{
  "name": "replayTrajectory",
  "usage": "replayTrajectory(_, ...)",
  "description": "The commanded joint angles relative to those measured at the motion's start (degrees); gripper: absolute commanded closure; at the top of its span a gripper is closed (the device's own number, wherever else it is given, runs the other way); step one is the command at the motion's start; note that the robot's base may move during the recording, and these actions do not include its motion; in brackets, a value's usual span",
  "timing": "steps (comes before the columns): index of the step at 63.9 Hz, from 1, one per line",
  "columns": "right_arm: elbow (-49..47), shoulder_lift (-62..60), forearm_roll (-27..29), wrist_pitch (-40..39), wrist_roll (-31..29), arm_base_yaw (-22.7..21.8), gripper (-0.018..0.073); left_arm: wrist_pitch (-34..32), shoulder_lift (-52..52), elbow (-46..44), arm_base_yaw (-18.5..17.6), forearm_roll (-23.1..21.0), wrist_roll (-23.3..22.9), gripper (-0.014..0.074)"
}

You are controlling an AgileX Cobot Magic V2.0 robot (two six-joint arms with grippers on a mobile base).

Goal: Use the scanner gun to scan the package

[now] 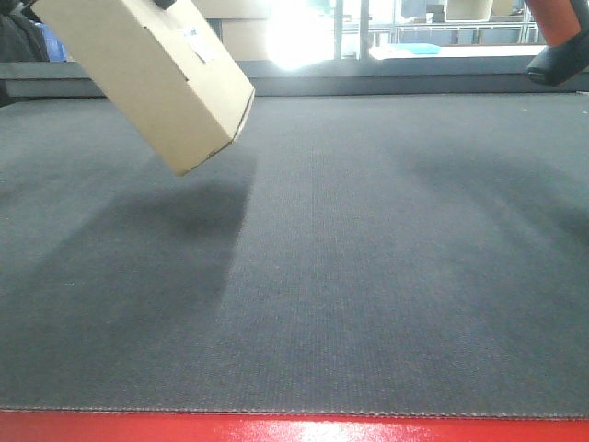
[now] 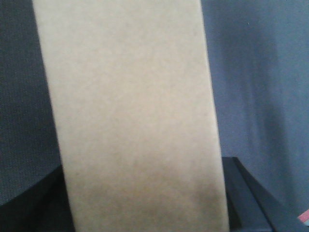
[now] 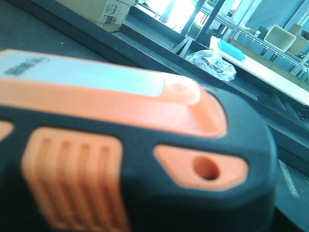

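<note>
The package point(image 1: 156, 74), a plain brown cardboard box with a white label, hangs tilted in the air at the top left of the front view, above the grey mat point(image 1: 368, 258). In the left wrist view it point(image 2: 130, 116) fills the middle, and my left gripper point(image 2: 145, 205) is shut on it, with dark fingers point(image 2: 246, 193) on both sides. The orange and black scanner gun point(image 1: 560, 57) is held in the air at the top right. It point(image 3: 120, 159) fills the right wrist view and hides the right gripper's jaws.
The mat has a red front edge point(image 1: 276, 428) and a raised dark ledge point(image 1: 386, 78) at the back. Behind it, the right wrist view shows a cardboard box point(image 3: 104, 9), a crumpled plastic bag point(image 3: 212, 63) and shelving.
</note>
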Motion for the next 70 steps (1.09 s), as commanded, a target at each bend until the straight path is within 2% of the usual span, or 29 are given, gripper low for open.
replayTrajectory(1,-0.98,-1.07,-0.22,-3.46,-0.45,-0.22,0.0712,-0.39,-0.77,-0.18,-0.44,-0.88,0.23,0.0707)
replayTrajectory(36,-0.98,-1.80,0.38,-2.14,-0.44,-0.22,0.0712,-0.39,-0.77,-0.18,-0.44,-0.88,0.23,0.0707)
replayTrajectory(41,-0.98,-3.19,4.44,-2.14,-0.34,-0.22,0.0712,-0.39,-0.77,-0.18,-0.44,-0.88,0.23,0.0707)
replayTrajectory(53,-0.98,-7.52,19.37,-2.02,-0.34,-0.22,0.0712,-0.39,-0.77,-0.18,-0.44,-0.88,0.23,0.0707)
replayTrajectory(70,0.69,-11.72,29.16,-1.23,-0.34,-0.22,0.0712,-0.39,-0.77,-0.18,-0.37,-0.88,0.38,0.0707)
